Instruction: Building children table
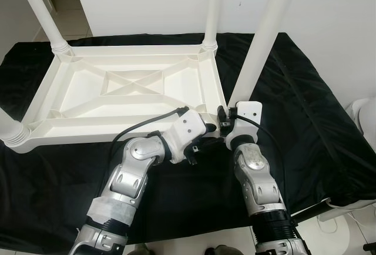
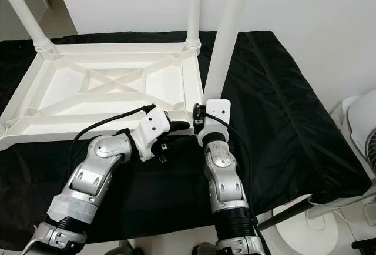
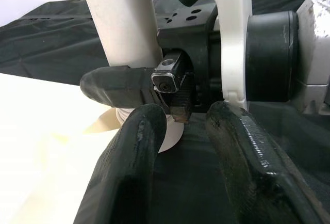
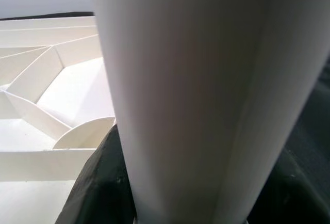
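white plastic tabletop (image 1: 117, 90) lies upside down, ribbed underside up, on a black cloth (image 1: 305, 120) over a work surface, filling the 9–12 o'clock part of the head view. legs already standing in the far-left (image 1: 41, 14), far-right (image 1: 212, 8) and near-left (image 1: 9, 123) corner sockets. fourth leg (image 1: 267, 32) stands at the near-right corner, about 1 o'clock from the arms, leaning a little to 1 o'clock. right gripper (image 1: 228, 120) is closed round this leg's base; r wrist cam shows the white leg (image 4: 206, 95) pressed between its black fingers (image 4: 100, 182), tabletop ribs just beside. left gripper (image 1: 200, 143) sits at 9 o'clock of the right one, just beside it at the same corner; l wrist cam shows its two fingers (image 3: 134, 157) narrowly apart w/ nothing between them, pointing at leg base and right gripper's finger (image 3: 118, 87). white fan (image 2: 364, 131) at 3 o'clock, off the surface.
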